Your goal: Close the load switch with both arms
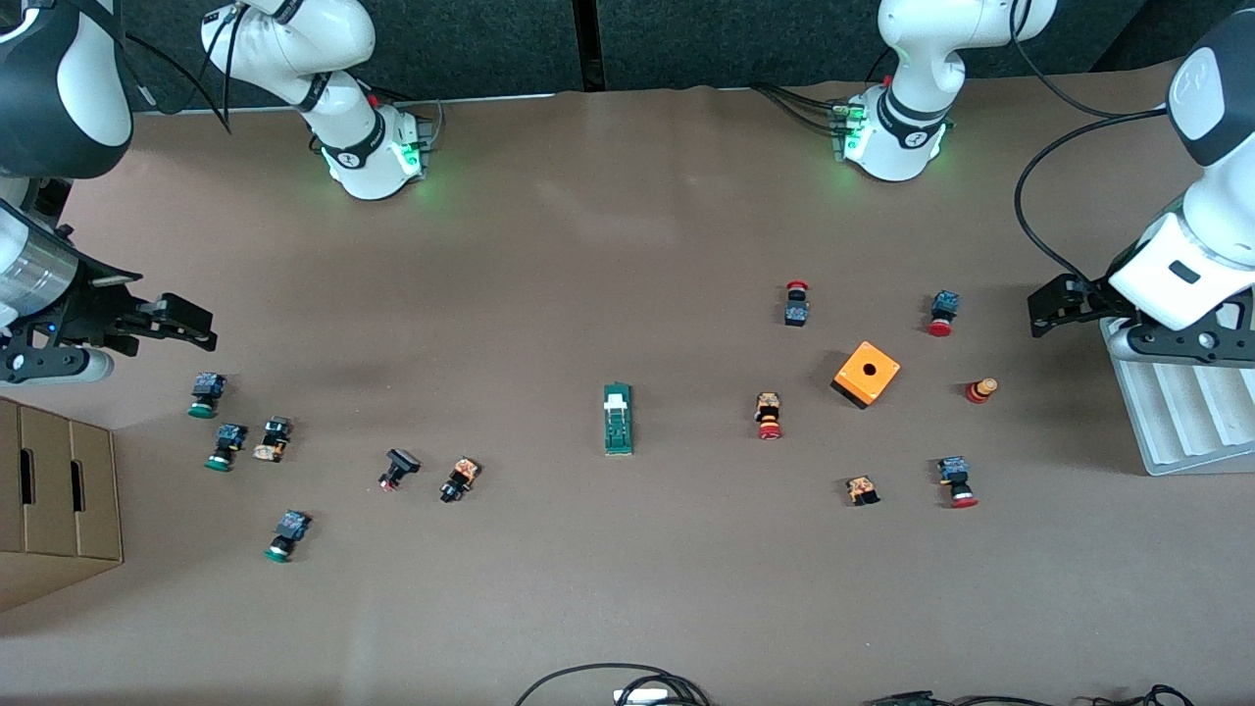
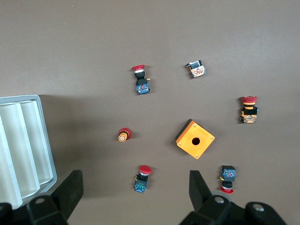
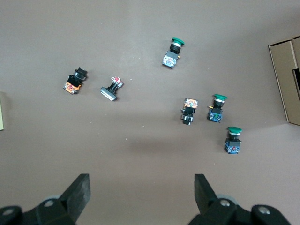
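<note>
The load switch [image 1: 618, 419], a narrow green block with a white tab, lies flat near the middle of the table. Neither gripper touches it. My left gripper [image 1: 1045, 308] is open and empty, up in the air at the left arm's end of the table, beside the white tray. In the left wrist view [image 2: 135, 188] a red-capped button [image 2: 142, 178] lies on the table below its spread fingers. My right gripper [image 1: 196, 326] is open and empty over the right arm's end of the table. In the right wrist view [image 3: 141, 188] only bare table shows between its fingers.
An orange cube with a hole [image 1: 867, 374] and several red-capped buttons lie toward the left arm's end. Several green-capped and black buttons [image 1: 224, 446] lie toward the right arm's end. A cardboard box [image 1: 49, 490] and a white ribbed tray [image 1: 1177, 402] stand at the table's ends.
</note>
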Robot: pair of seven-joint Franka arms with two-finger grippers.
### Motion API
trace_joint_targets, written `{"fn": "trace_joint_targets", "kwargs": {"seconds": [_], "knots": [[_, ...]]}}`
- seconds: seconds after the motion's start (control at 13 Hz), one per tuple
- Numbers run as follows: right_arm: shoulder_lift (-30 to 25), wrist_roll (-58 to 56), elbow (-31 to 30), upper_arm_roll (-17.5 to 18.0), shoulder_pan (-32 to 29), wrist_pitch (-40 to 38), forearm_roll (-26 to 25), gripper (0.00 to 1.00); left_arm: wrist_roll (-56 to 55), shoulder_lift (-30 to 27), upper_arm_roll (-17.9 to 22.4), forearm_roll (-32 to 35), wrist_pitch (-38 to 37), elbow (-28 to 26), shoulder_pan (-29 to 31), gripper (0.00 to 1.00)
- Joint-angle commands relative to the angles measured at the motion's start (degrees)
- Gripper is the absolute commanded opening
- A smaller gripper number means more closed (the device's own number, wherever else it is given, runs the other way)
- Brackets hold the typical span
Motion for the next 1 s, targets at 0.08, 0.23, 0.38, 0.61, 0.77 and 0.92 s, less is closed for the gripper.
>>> {"fn": "trace_joint_targets", "kwargs": {"seconds": [0.08,0.23,0.38,0.61,0.77,0.92], "knots": [[0.2,-0.5,0.6,0.0,-0.1,-1.0,-1.2,1.0,-0.4,0.6,-0.4,0.9,-0.7,1.5,0.3,1.0],[0.3,-0.5,0.8,0.0,-0.3,-0.9,-1.1,1.0,-2.0,0.6,-0.4,0.9,-0.8,1.6,0.3,1.0],[0.4,-0.5,0.8,0.0,-0.1,-0.9,-1.3,1.0,-2.7,0.6,-0.5,0.8,-1.1,1.6,0.1,1.0],[0.4,-0.5,0.8,0.0,-0.2,-0.8,-1.3,1.0,-3.1,0.3,-0.6,0.0,-1.1,1.6,0.1,1.0],[0.4,-0.5,0.8,0.0,-0.1,-0.8,-1.5,1.0,-5.5,0.4,-1.6,-0.2,-1.1,1.7,-0.1,1.0],[0.4,-0.4,0.9,0.0,-0.1,-0.8,-1.6,1.0,-9.2,0.3,-4.1,-0.2,-1.1,1.7,-0.1,1.0]]}}
